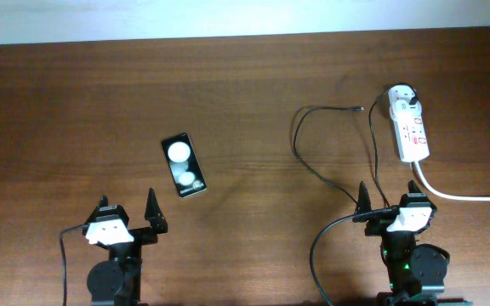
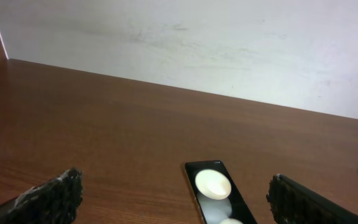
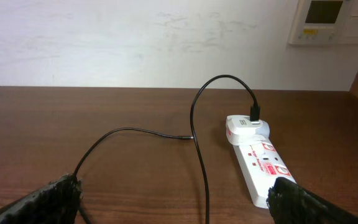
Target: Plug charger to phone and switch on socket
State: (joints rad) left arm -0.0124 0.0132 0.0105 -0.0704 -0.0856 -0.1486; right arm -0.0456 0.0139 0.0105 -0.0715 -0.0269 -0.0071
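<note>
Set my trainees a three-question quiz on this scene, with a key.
1. True or false: the phone lies ahead of the left end effector.
2. The connector tip of the charger is: A in the phone; B lying loose, unplugged.
3. Fill in: the charger's white adapter sits in the ____.
Key: 1 true; 2 B; 3 socket.

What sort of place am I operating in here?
Probably an office or lab room: a wood-grain table set against a plain white wall, a wall-mounted control panel with a small display, and a white power strip lying on the table.
</note>
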